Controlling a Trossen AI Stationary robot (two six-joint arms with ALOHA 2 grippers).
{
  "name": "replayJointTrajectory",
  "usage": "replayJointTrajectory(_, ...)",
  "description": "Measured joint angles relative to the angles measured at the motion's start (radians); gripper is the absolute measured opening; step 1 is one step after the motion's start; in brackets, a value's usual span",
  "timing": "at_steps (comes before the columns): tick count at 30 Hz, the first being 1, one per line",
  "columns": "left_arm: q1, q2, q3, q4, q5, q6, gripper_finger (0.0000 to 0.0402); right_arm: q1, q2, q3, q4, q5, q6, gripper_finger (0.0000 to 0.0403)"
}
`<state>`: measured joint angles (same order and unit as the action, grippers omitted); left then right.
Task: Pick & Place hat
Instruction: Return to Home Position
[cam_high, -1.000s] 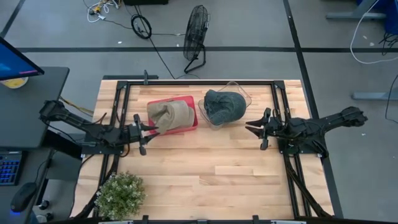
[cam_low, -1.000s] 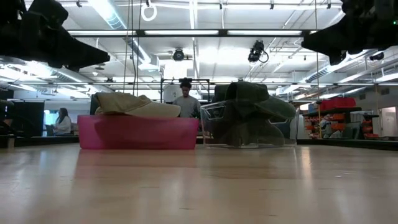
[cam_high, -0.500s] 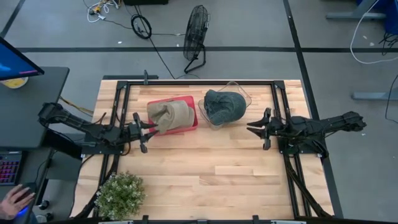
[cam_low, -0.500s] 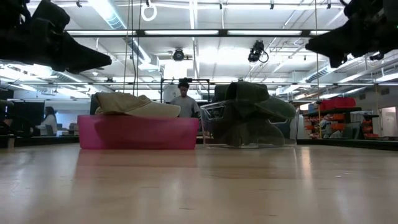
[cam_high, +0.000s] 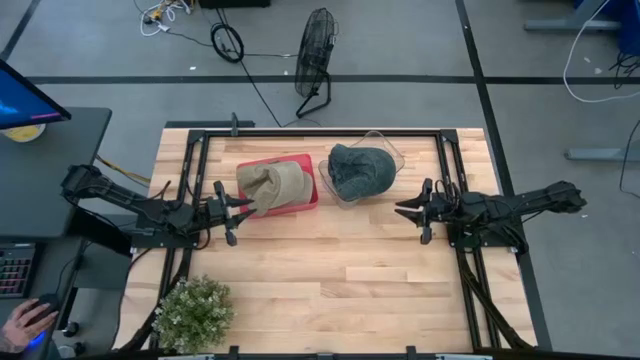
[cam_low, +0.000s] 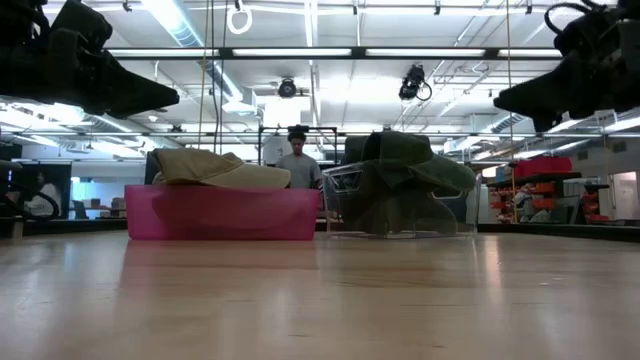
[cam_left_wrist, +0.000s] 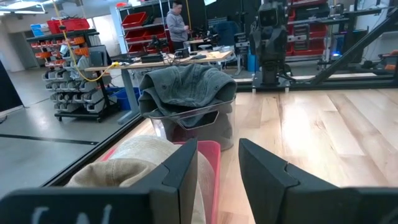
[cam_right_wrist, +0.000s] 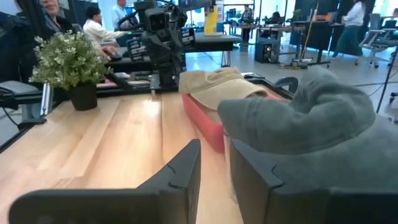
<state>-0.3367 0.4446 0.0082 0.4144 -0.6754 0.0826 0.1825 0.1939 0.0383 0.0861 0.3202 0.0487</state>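
A tan hat (cam_high: 275, 184) lies in a red bin (cam_high: 311, 196), its crown standing above the rim (cam_low: 215, 168). A dark grey-green hat (cam_high: 360, 170) sits piled in a clear bin (cam_high: 392, 152) to the right of it. My left gripper (cam_high: 243, 205) hovers open just off the red bin's near-left corner, above the table. In the left wrist view the tan hat (cam_left_wrist: 127, 167) is close ahead of my left gripper (cam_left_wrist: 217, 163). My right gripper (cam_high: 403, 210) hovers open to the right of the clear bin, pointing at the grey-green hat (cam_right_wrist: 311, 118).
A potted plant (cam_high: 195, 312) stands near the table's near-left corner. Bare wood lies between the bins and the near edge (cam_high: 350, 270). A black frame (cam_high: 300, 130) rims the table. A person's hand (cam_high: 22, 322) rests beside the table; other people show in the room behind (cam_low: 296, 160).
My right gripper has come down a little and stays open, still pointing at the clear bin. My left gripper has kept nearly still beside the red bin. Both hats lie as they did.
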Motion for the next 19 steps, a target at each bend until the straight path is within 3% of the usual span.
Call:
replayJointTrajectory(8, 0.0, 0.0, 0.0, 0.0, 0.0, -0.001, 0.0122, 0.0, -0.014, -0.024, -0.037, -0.095, 0.013, 0.0091)
replayJointTrajectory(19, 0.0, 0.0, -0.001, 0.0, 0.0, -0.001, 0.0122, 0.0, -0.013, -0.023, -0.042, -0.095, 0.0, 0.009)
